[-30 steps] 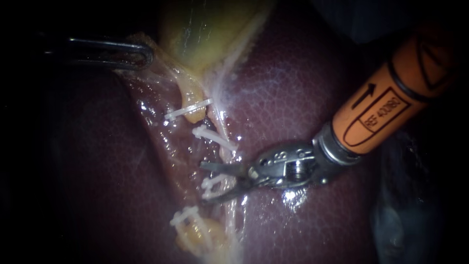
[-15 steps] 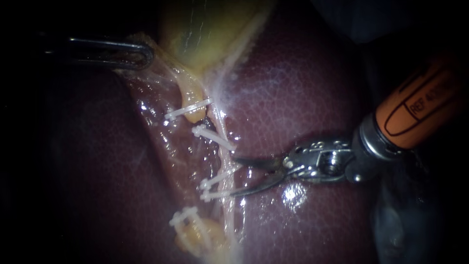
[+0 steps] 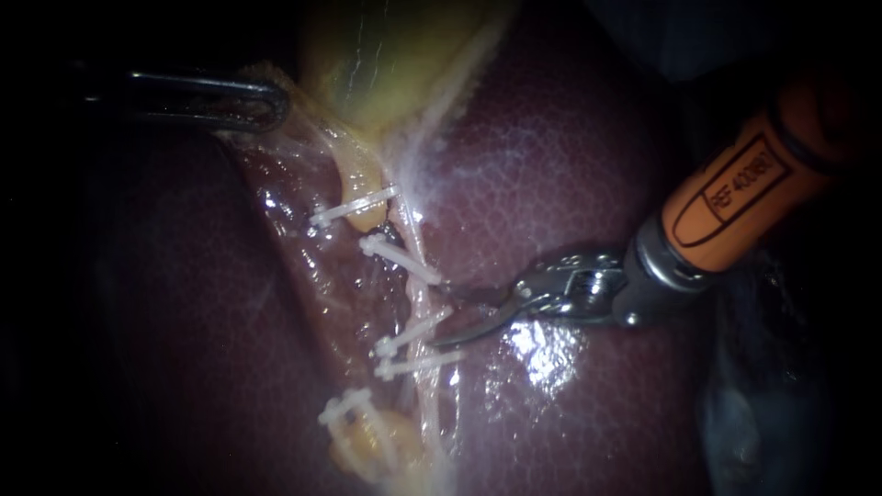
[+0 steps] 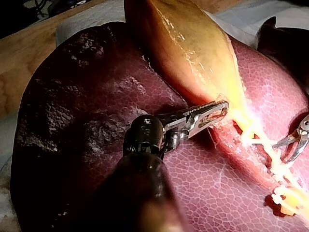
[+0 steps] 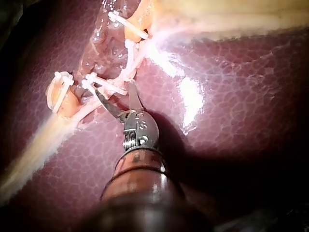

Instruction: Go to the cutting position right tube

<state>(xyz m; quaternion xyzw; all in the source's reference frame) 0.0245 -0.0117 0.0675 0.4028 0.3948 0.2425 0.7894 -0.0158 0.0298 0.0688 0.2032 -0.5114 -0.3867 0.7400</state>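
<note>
With the left instrument [image 3: 271, 103] gripping the gallbladder [image 3: 386, 64] edge, the right instrument [image 3: 441, 318] holds its end effector open just beside the right tube [image 3: 424, 296] at mid-liver [image 3: 570, 165]; judged risk: its lower blade, close to a clip [image 3: 418, 366], could snag it.

A pale wooden bench [image 4: 19, 63] carries everything, seen in the left wrist view. Bare wood with a visible grain shows only alongside the darker lobe of the liver. A white sheet [image 4: 84, 21] is spread over the wood, its edge lying across the bench just past the liver's rim. A large pig's liver [image 4: 72, 111] lies directly on this sheet and hides most of it. The liver is maroon, wet and glossy, with a fine mottled surface. More of the crumpled sheet shows beyond the liver's paler lobe.
</note>
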